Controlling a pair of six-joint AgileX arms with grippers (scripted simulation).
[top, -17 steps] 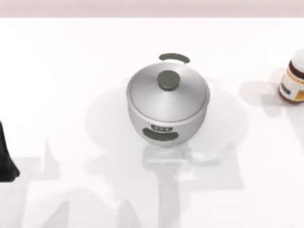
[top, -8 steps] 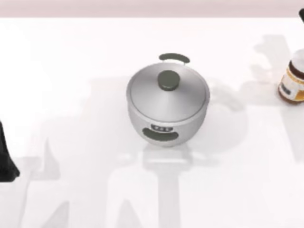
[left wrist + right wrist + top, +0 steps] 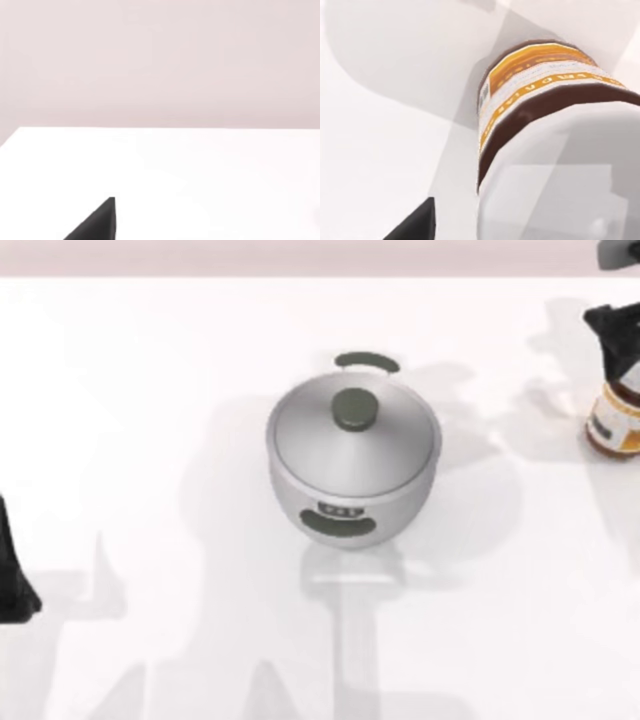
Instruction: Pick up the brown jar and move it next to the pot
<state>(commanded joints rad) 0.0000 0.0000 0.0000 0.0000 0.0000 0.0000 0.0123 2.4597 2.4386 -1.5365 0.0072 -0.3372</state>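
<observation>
The brown jar (image 3: 612, 426), with its orange-and-white label, stands upright at the table's far right edge. The silver pot (image 3: 352, 452) with a domed lid and dark knob sits at the centre, well apart from the jar. My right gripper (image 3: 617, 333) hangs over the jar's top and hides its white lid in the top view. In the right wrist view the jar (image 3: 530, 87) fills the frame, its lid close beside one dark finger (image 3: 417, 225); the jaws stand open and hold nothing. My left gripper (image 3: 14, 580) is parked at the left edge, open.
The pot has two dark handles, one at its far side (image 3: 366, 361) and one at its near side (image 3: 338, 525). The white table (image 3: 150, 440) ends at a back edge along the top of the top view.
My right gripper came in from the top right corner and moved down over the jar, now covering its lid. Jar, pot and left arm have not moved.
</observation>
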